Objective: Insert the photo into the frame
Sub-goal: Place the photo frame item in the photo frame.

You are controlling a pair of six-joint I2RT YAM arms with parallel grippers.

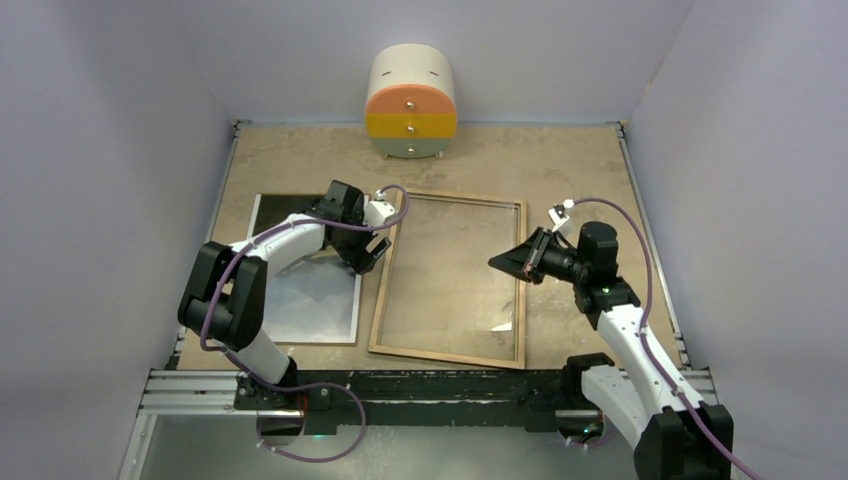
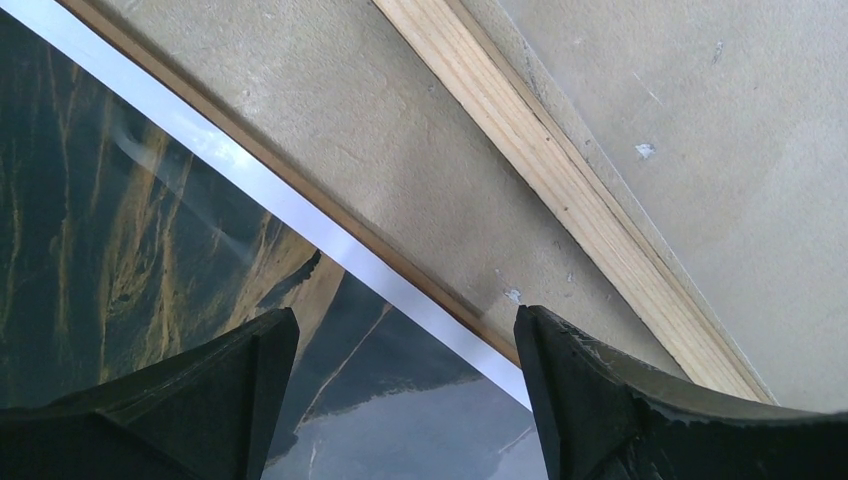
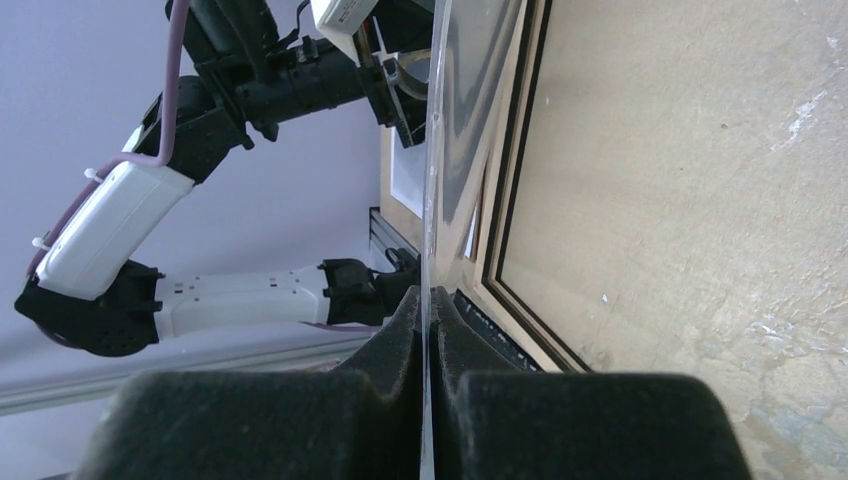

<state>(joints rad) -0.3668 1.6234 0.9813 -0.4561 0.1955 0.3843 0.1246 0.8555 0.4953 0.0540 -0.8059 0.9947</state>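
Starting nearest us, we see the right gripper (image 1: 498,263) clamped on the right edge of the clear pane (image 3: 465,120), which tilts up away from the frame (image 1: 445,356). The frame lies wood side up on the middle of the table (image 1: 580,160), whose surface shows through its opening. Just left of it the photo (image 1: 310,300) lies face up, outside the frame. The left gripper (image 1: 368,255) hangs over the photo's right border, fingers (image 2: 600,400) apart, holding nothing. Farthest back sits a small chest (image 1: 411,105). Its three drawers are shut, so we cannot tell what they hold.
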